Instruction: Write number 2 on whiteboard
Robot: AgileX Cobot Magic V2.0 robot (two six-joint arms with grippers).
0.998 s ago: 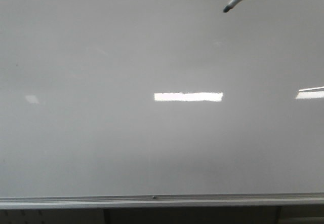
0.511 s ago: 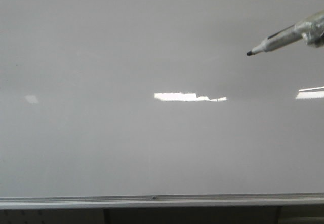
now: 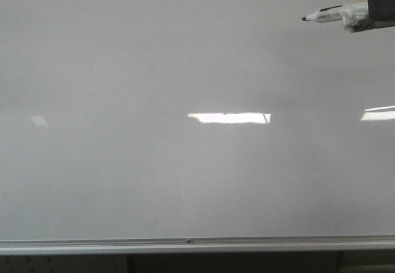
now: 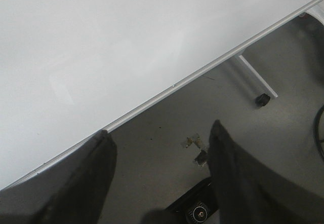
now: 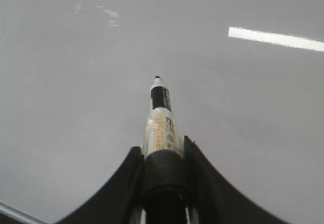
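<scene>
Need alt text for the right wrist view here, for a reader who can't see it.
The right gripper has its jaws closed on a marker, whose black tip points at the whiteboard without clearly touching it. No written mark shows on the board; only a bright strip of light glare crosses its glossy grey surface.

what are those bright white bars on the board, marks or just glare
Glare: in the front view the whiteboard mirrors ceiling lights as a bright bar at centre and another at the right edge; the right wrist view shows one such streak beyond the marker; the left wrist view has no hard glare, its fingers dark and blurred.
</scene>
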